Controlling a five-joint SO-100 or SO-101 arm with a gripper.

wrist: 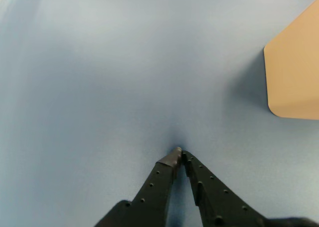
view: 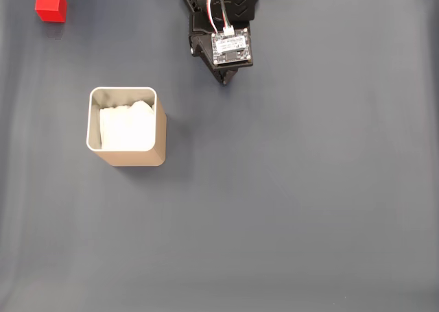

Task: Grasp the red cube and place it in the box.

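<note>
The red cube (view: pixel 51 5) rests on the dark mat at the far top left of the fixed view, well apart from everything else. The box (view: pixel 126 158), tan with a pale rim and white padding inside, stands left of centre; one tan wall of the box (wrist: pixel 294 72) fills the right edge of the wrist view. My gripper (view: pixel 223 81) hangs at the top centre, right of the box and far from the cube. In the wrist view the gripper (wrist: pixel 180 152) is shut, its black fingertips meeting just over the mat with nothing between them.
The grey-blue mat (view: pixel 309 202) covers the whole table. The arm's wrist and a small circuit board (view: pixel 230 46) sit at the top edge, above the gripper.
</note>
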